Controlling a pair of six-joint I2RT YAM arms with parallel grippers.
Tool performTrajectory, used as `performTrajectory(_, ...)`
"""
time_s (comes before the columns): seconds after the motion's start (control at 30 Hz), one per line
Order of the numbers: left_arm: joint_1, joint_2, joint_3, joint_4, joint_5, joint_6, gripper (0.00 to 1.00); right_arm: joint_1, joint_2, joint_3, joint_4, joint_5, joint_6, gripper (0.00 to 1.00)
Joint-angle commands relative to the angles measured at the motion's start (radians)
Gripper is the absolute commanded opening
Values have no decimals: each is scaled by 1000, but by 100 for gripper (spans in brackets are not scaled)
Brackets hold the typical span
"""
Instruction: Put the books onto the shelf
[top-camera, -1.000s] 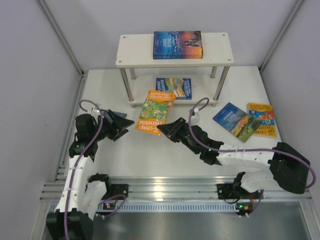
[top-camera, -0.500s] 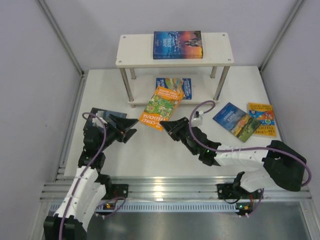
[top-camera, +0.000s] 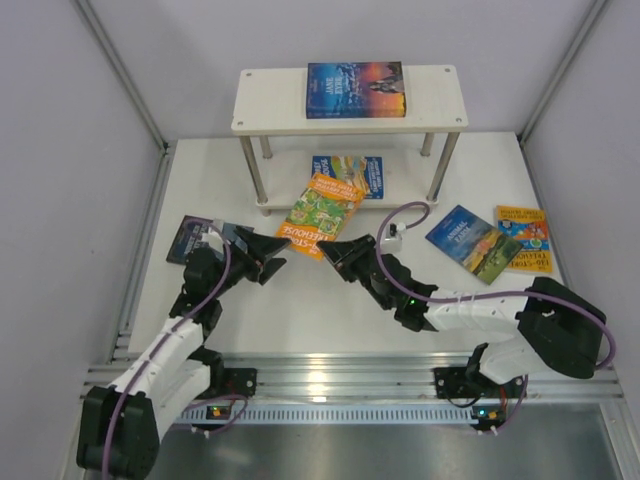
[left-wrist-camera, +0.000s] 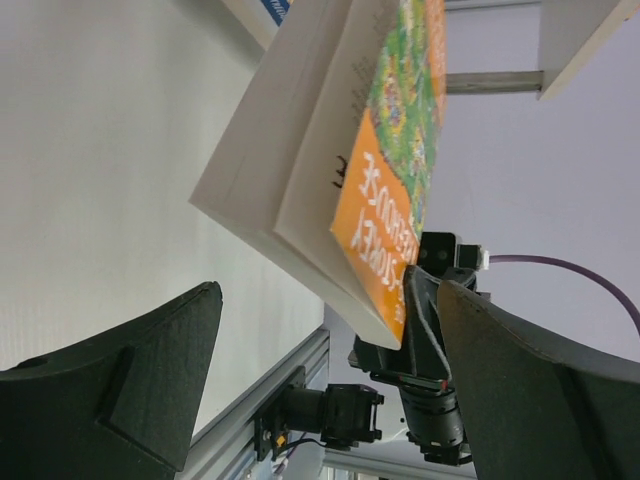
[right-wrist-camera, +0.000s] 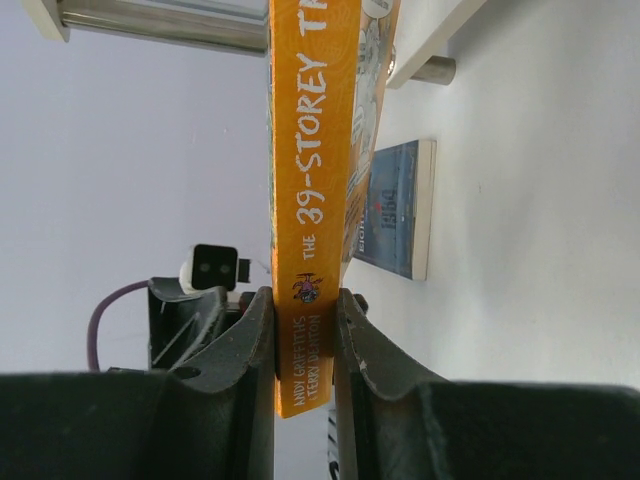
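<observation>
Right gripper (top-camera: 345, 250): closed on the orange-and-green book (top-camera: 320, 215). In the right wrist view its two fingers (right-wrist-camera: 240, 350) press on either side of the orange spine near the spine's lower end, and the book (right-wrist-camera: 305, 150) stands edge-on between them.

Left gripper (top-camera: 275, 250): open, jaws spread wide, holding nothing. It sits just beside the left edge of the same book. In the left wrist view the book's near corner (left-wrist-camera: 360, 200) hangs in the gap between the two fingers (left-wrist-camera: 120, 390); no contact with either finger is visible.

Orange-and-green book: lifted off the table (top-camera: 300, 310) and tilted. Its far end points toward the lower tier of the shelf (top-camera: 280, 110), near the front edge of that board. Whether it touches the board cannot be told.

Shelf: stands at the far side of the table. A blue-and-sunset book (top-camera: 355, 90) lies flat on the top board. A blue-and-yellow book (top-camera: 365, 172) lies flat on the lower board.

Remaining books on the table:
- A dark book (top-camera: 190, 238) lies flat at the left, just behind the left gripper.
- A blue landscape book (top-camera: 472, 242) and an orange-yellow book (top-camera: 525, 238) lie flat at the right, with a corner of the blue one overlapping the other, well apart from both grippers.
</observation>
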Motion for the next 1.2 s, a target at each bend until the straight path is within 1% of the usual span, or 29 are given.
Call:
performTrajectory(0.0,-24,19,-19,136,-29,9,93,0,-3,68,164,12,26,0)
performTrajectory(0.17,-61,50,2,165,-71,32,94,6,28,53,213,12,59,0)
performTrajectory(0.37,-96,130,22,193,-89,41,91,8,65,36,284,-20,88,0)
performTrajectory(0.47,-101,156,5,230,-100,29,89,11,76,36,281,-46,90,0)
performTrajectory(0.63,-101,144,1,248,-138,32,85,16,82,21,264,-66,101,0)
performTrajectory(0.7,-99,141,5,241,-146,41,79,16,79,22,261,-83,81,0)
performTrajectory(0.73,-99,139,7,239,-146,52,74,16,67,31,225,-91,60,0)
performTrajectory(0.77,-101,139,10,238,-141,58,64,16,60,34,198,-98,49,0)
performTrajectory(0.83,-101,144,16,230,-124,78,50,14,36,44,125,-111,12,0)
performTrajectory(0.87,-101,145,19,230,-120,80,44,14,28,45,103,-112,0,2)
performTrajectory(0.9,-101,147,22,241,-109,89,31,10,22,45,85,-118,-4,6)
performTrajectory(0.93,-101,148,27,239,-86,110,26,5,17,28,98,-128,-7,18)
performTrajectory(1.0,-101,148,37,238,-60,126,15,-15,10,5,115,-149,4,27)
performTrajectory(1.03,-99,148,37,244,-33,136,12,-23,-2,-11,117,-155,7,34)
performTrajectory(1.07,-101,148,36,253,-14,135,10,-30,-9,-19,111,-158,4,36)
performTrajectory(1.1,-101,148,33,283,1,132,2,-47,-16,-27,100,-160,4,39)
performTrajectory(1.13,-101,148,28,303,17,118,0,-56,-28,-42,91,-163,3,43)
performTrajectory(1.17,-101,147,24,320,43,111,0,-66,-33,-51,97,-171,-2,43)
